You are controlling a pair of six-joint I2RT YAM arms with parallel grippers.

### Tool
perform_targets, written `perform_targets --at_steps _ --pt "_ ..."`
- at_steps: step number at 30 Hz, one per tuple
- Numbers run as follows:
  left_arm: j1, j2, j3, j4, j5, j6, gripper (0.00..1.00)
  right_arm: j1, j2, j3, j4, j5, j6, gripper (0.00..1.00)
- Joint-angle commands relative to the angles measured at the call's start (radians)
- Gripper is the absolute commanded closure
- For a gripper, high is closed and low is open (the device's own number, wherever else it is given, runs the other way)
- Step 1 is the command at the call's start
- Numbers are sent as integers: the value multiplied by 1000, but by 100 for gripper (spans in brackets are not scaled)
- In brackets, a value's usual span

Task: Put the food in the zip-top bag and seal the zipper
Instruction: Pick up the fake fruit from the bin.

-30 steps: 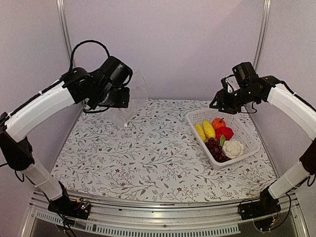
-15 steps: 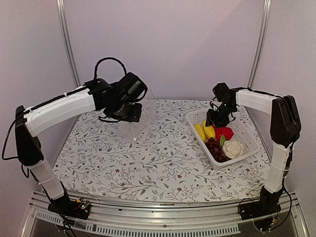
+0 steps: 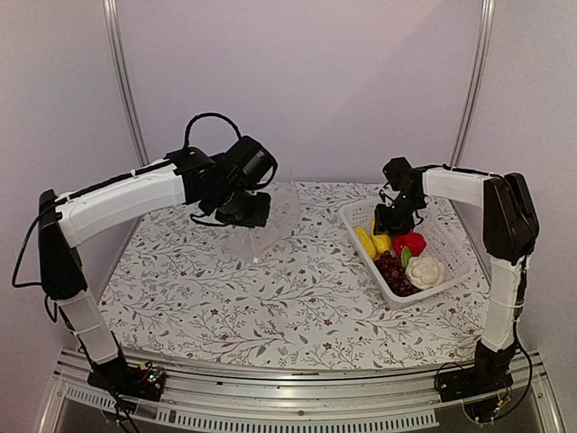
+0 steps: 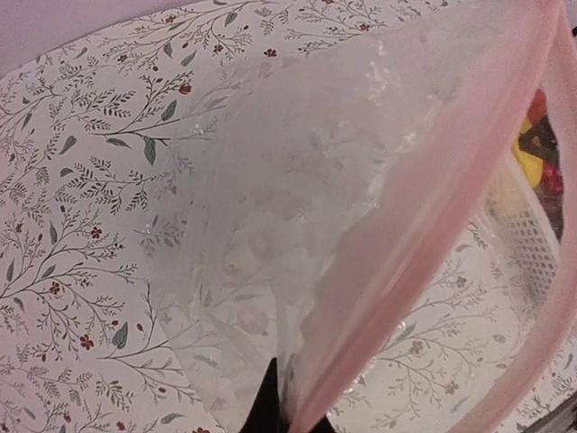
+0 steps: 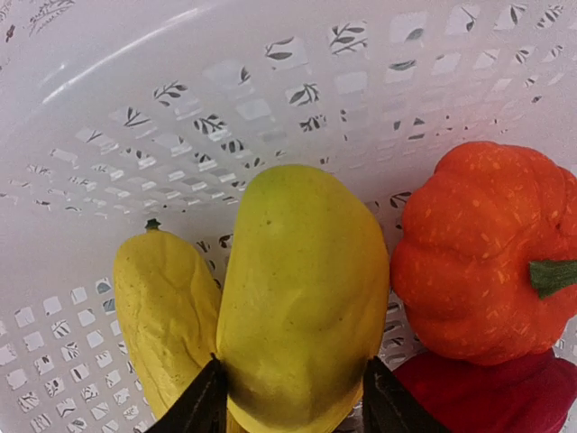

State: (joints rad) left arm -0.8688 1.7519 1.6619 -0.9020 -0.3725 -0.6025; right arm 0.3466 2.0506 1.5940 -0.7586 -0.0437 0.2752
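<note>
We see the bag (image 3: 275, 212) hanging above the far edge of the surface (image 3: 270, 298), left of centre. The left gripper (image 3: 245, 209) is closed on it, pinching it near its pink zipper (image 4: 500, 135). The food (image 3: 397, 257) lies in the basket (image 3: 451, 248) by the right edge. There the right gripper (image 5: 293, 410) stands spread astride the larger yellow piece (image 5: 302, 289), beside the pumpkin (image 5: 478, 253) and pepper (image 5: 505, 397).
</note>
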Motion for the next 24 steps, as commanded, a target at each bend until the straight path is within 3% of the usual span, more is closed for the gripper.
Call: perform_targets --at_steps 1,2,5,10,15,24 --pt "19 40 38 15 57 -1 100 -7 -3 -33 8 0 36 31" --pt "20 47 45 8 58 -8 100 -10 17 -18 3 -26 45 24" --pt "20 50 39 17 82 -16 100 -10 101 50 -30 -52 51 24" --pt "20 52 41 20 99 -16 100 -10 145 83 -46 -46 67 50" --pt "36 65 19 45 123 -41 100 -8 -102 15 -16 -28 92 68" --pt "53 142 146 76 182 -62 100 109 -600 -156 302 -288 196 83"
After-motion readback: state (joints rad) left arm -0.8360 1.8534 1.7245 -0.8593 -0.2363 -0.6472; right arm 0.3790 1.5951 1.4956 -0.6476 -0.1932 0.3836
